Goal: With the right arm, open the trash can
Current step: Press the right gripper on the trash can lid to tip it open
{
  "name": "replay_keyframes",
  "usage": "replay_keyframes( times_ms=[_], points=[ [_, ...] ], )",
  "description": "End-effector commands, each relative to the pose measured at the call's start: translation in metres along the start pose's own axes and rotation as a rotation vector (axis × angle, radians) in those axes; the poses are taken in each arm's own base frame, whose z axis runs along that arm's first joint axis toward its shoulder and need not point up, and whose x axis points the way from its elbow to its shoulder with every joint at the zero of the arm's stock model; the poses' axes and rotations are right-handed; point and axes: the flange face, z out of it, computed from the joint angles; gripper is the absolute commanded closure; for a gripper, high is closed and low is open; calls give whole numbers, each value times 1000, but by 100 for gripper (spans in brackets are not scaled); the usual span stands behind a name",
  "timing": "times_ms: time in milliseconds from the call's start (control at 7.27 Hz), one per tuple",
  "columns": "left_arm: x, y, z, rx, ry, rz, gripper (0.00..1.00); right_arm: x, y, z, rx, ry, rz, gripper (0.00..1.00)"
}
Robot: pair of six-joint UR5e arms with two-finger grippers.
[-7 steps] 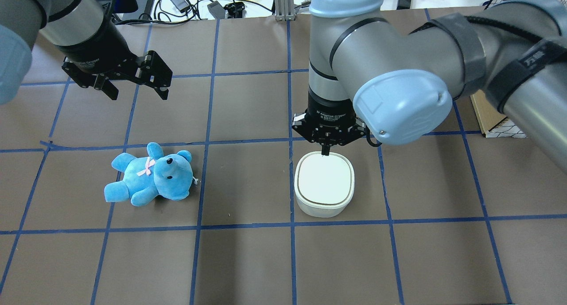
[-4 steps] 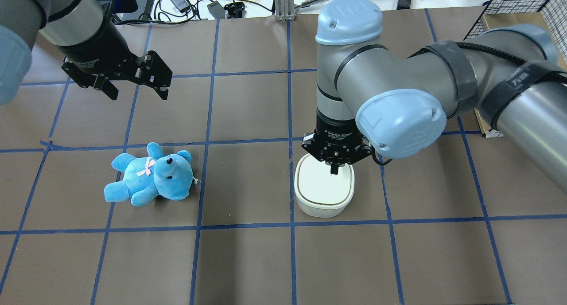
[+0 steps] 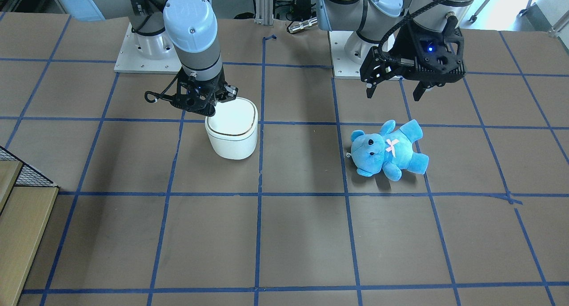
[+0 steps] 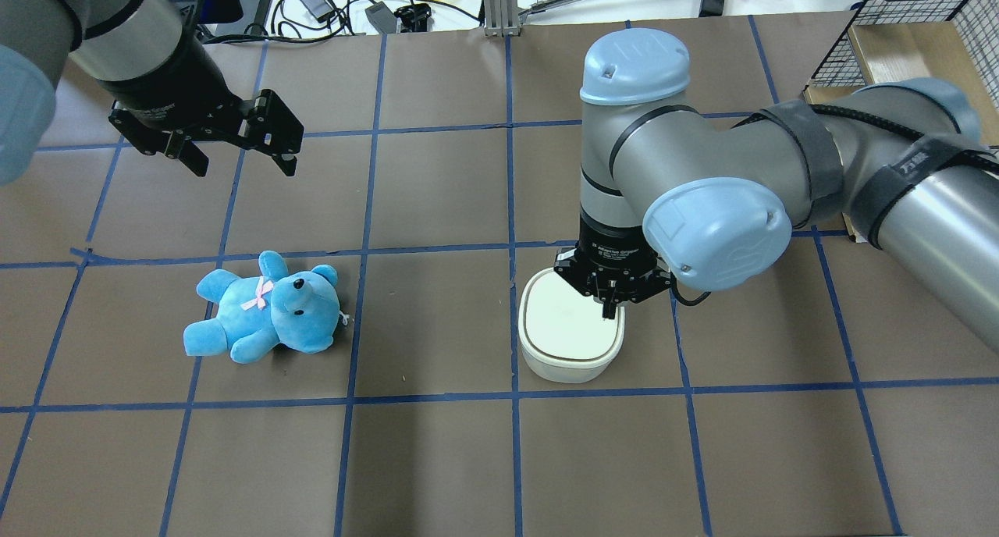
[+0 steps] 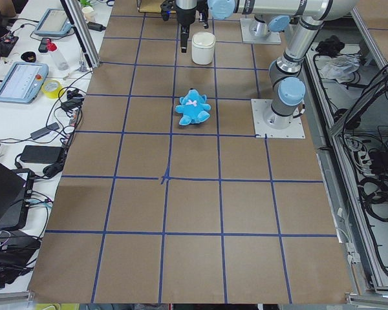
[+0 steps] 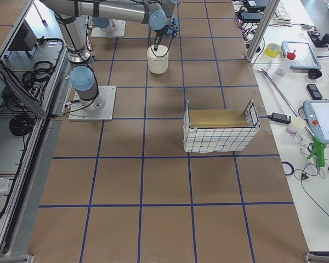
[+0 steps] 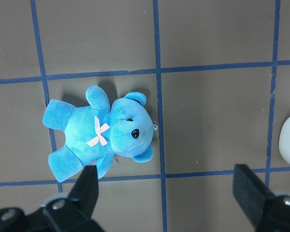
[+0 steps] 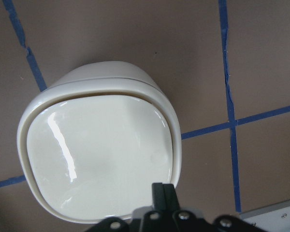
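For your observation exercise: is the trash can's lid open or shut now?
Shut. The lid lies flat in the rim of the trash can, no gap showing at the seam.

Trash can (image 4: pixel 570 342) is sitting on the table (image 4: pixel 437 459), just right of the centre tape line (image 4: pixel 513 209) in the overhead view. Teddy (image 4: pixel 265 311) is lying flat on the table to the can's left, well apart and roughly level with it. Right gripper (image 4: pixel 608 312) is pointing straight down over the lid (image 8: pixel 101 154), with its tip sitting at the lid's right edge; can't tell whether it is touching. Left gripper (image 4: pixel 243 162) is hanging well above the table near the teddy, clear of it, with the teddy lying below in the left wrist view. Wire basket (image 6: pixel 219 131) is standing on the table further right of the can, well apart.
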Motion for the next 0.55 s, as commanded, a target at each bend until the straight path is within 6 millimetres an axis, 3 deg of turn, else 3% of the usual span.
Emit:
replay_keyframes(
  times_ms=[0, 412],
  points=[
    [0, 0, 0, 0, -1, 0, 0, -2, 0, 12, 18, -23, 2, 100],
    [0, 0, 0, 0, -1, 0, 0, -8, -5, 17, 20, -38, -1, 100]
  ],
)
